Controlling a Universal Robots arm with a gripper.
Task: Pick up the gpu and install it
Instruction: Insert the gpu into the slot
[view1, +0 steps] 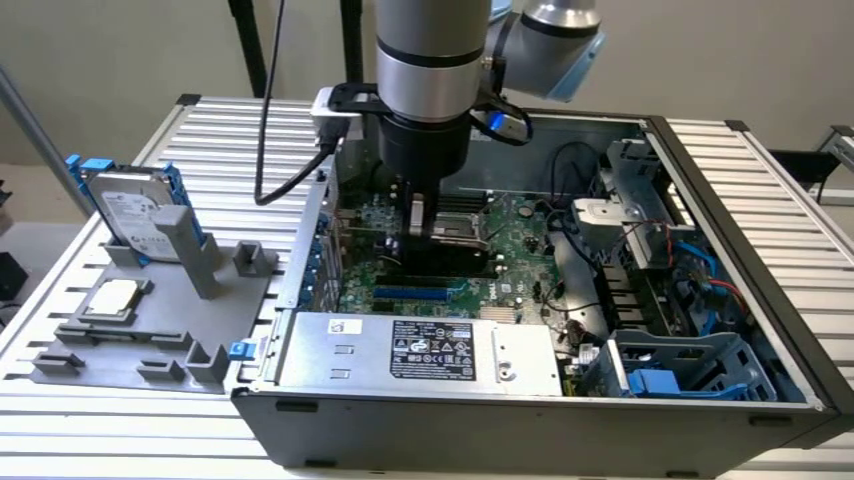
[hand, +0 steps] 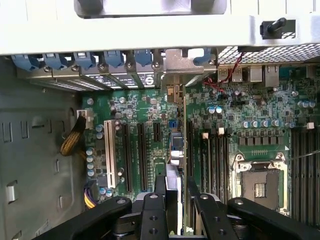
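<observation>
Gripper (hand: 176, 190): pinching the gpu (hand: 176, 150) edge-on.
Gpu: seemingly above the motherboard (hand: 145, 107) slot.
Risk: your card jams if misaligned.

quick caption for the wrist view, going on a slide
Pincer closed on the gpu, edge-on at the expansion slots of the motherboard inside the open case

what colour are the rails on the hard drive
Blue rails, best in the exterior view.
</observation>
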